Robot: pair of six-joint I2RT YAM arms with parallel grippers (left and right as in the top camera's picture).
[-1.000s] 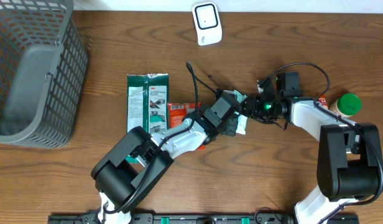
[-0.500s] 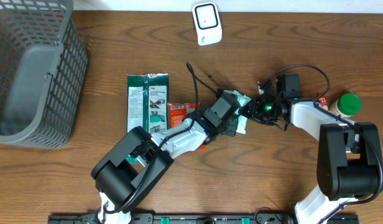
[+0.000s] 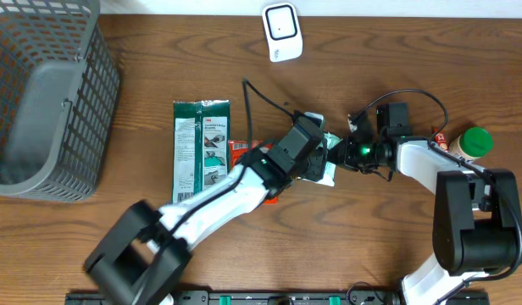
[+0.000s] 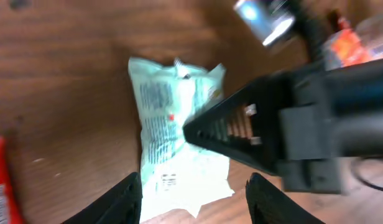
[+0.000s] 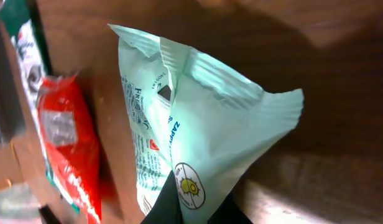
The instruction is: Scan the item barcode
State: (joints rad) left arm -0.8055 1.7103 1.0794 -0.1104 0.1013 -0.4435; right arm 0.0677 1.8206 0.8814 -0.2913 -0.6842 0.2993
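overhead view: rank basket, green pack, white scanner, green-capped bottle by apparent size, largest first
1. gray basket, largest by far, even though the frame edge crops it
2. green pack
3. white scanner and green-capped bottle: they look alike. The bottle is partly hidden behind the right arm, so I am not ranking them.

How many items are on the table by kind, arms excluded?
Packets: 3 (dark green packet, red packet, pale green packet)
Basket: 1
Scanner: 1
Green-capped bottle: 1
Small red item beside the bottle: 1
Total: 7
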